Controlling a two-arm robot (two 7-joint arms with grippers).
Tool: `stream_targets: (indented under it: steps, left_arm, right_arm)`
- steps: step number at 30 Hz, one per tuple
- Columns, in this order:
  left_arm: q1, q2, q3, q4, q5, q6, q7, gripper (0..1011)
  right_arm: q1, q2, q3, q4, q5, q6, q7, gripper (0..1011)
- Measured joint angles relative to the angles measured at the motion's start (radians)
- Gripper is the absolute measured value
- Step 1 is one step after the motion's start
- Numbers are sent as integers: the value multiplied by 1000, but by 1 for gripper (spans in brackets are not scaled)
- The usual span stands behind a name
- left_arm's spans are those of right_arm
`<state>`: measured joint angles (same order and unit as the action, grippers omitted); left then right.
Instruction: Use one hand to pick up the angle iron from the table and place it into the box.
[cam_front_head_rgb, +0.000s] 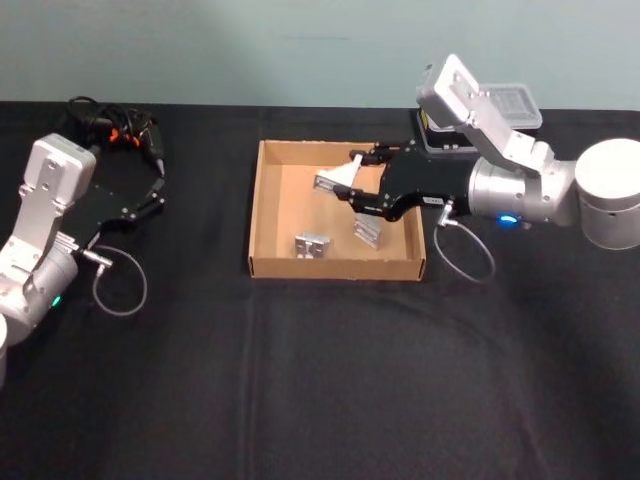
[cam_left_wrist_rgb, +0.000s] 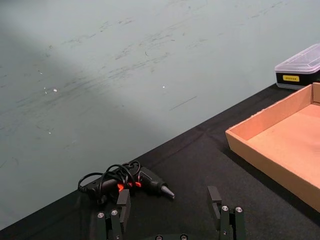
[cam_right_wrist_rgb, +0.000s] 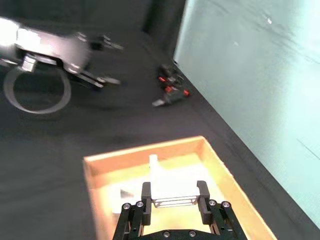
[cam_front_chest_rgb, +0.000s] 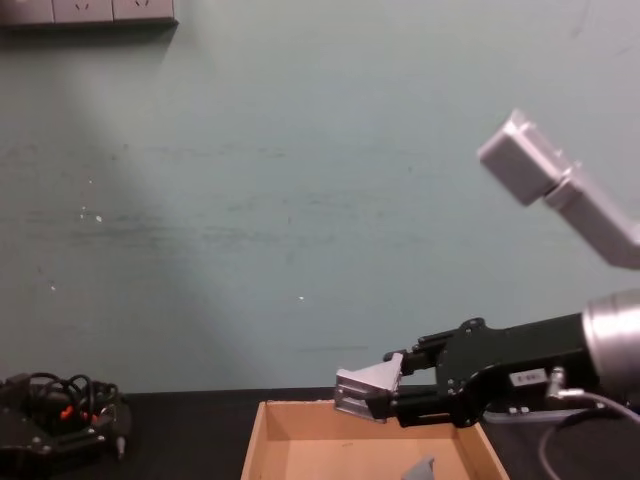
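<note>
the right pincer (cam_front_head_rgb: 345, 187) is above the box (cam_front_head_rgb: 262, 215), reaching in from the right side over its far half. its fingers are closed on the angle iron (cam_front_head_rgb: 335, 180), a pale metal piece with a bent shape, which hangs in the air over the cardboard floor and does not touch it. in the chest view the angle iron (cam_front_chest_rgb: 365, 388) shows at about the level of the far box rim (cam_front_chest_rgb: 300, 407), so the carrying step is in hand and the release is not yet done.

two other small metal pieces (cam_front_head_rgb: 311, 245) lie already on the floor of the box, near its front wall, one just beside the other. the held piece is over the free part behind them.

the left pincer (cam_front_head_rgb: 150, 205) is held still above the bench (cam_front_head_rgb: 320, 380) at the left, well apart from the box, with its fingers apart and nothing between them. near it lies a black tool with orange marks and a cable (cam_front_head_rgb: 120, 128). a small black case with a clear lid (cam_front_head_rgb: 500, 105) stands behind the right arm.

i think the next move asks the right arm to go down a little, until the angle iron is close to the box floor, and then to spread the fingers. it should keep away from the far wall and from the two pieces, so the iron does not land on them.
</note>
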<state>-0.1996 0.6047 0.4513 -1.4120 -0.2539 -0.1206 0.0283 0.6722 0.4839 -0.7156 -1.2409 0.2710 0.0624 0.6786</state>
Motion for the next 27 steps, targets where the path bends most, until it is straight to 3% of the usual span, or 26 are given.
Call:
stream_targets:
  steps: [6, 14, 19, 27]
  left_arm:
    - [0, 0, 0, 0, 0, 0, 0, 1000]
    - [0, 0, 0, 0, 0, 0, 0, 1000]
    - [0, 0, 0, 0, 0, 0, 0, 1000]
    - [0, 0, 0, 0, 0, 0, 0, 1000]
  right_arm:
    - [63, -96, -19, 192, -59, -38, -23, 539]
    - [120, -182, -32, 348, -97, -77, -18, 539]
    - [143, -219, -31, 410, -113, -85, -9, 539]
    - [151, -241, -22, 437, -125, -78, 9, 539]
